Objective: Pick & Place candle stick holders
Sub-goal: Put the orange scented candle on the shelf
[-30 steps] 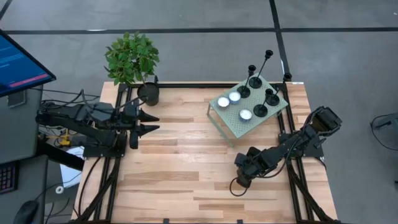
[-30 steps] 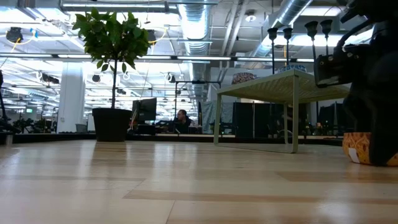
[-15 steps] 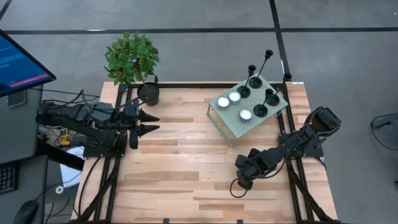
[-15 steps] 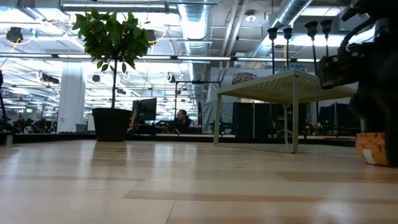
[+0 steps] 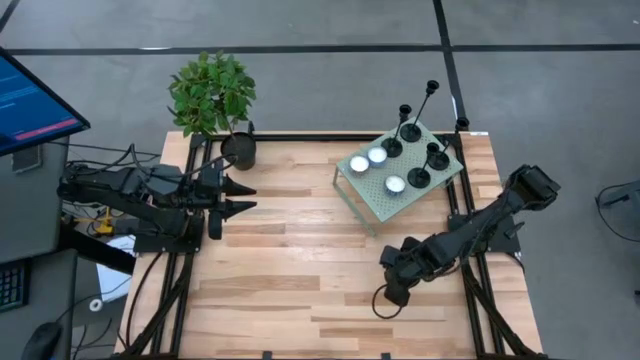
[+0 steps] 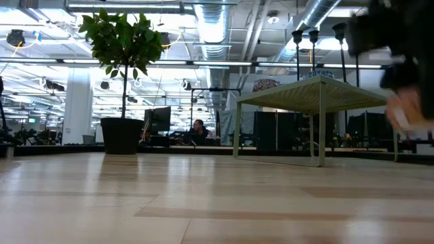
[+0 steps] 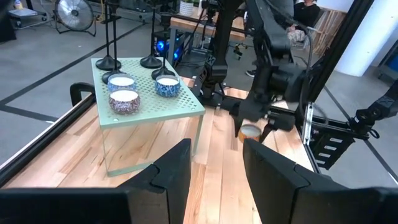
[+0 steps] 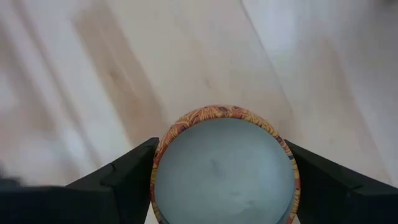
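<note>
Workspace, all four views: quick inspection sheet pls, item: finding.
Surface: light wooden slat table; a pale green perforated stand sits at its far right.
Job's things: four matte-black candle stick holders upright on the stand.
Clutter: three white tealight candles on the stand; black plant pot with leafy plant at the far left corner.
Grippers: right gripper clamps an orange-patterned round candle above the table; left gripper waits open at the left edge, holding nothing.
Cables: a dark cable loop by the right arm.
Surroundings: monitor left of the table; a person far behind.
</note>
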`<state>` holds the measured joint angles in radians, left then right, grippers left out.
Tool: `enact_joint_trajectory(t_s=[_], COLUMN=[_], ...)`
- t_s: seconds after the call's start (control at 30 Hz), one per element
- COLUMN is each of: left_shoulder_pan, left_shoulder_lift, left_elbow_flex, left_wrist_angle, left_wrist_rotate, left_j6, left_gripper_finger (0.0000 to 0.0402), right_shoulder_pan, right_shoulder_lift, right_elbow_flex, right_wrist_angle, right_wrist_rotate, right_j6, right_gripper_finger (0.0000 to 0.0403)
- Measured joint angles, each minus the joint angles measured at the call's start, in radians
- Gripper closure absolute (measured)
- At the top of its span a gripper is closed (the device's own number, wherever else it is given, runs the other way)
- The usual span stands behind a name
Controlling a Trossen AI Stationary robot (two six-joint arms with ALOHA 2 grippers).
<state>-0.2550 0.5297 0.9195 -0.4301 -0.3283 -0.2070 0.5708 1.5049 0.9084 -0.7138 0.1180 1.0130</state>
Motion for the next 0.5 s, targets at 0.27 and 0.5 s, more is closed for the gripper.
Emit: enact_joint_trajectory(t_s=[0.27, 0.5], left_shoulder_pan=[0.0, 0.0], left_shoulder_lift=[0.0, 0.003], left_elbow_flex=[0.0, 0.0], left_wrist_angle=[0.0, 0.004], left_wrist_rotate=[0.0, -0.006], left_j6=[0.0, -0.012], left_gripper_finger=[0.0257, 0.0257], right_shoulder_pan=[-0.097, -0.25], right_shoulder_lift=[-0.112, -0.178], right_elbow_flex=[0.18, 0.286], right_wrist_angle=[-0.133, -0.394], right_wrist_rotate=[0.057, 0.202], right_j6=[-0.111, 0.043], right_gripper_finger=[0.0116, 0.0117])
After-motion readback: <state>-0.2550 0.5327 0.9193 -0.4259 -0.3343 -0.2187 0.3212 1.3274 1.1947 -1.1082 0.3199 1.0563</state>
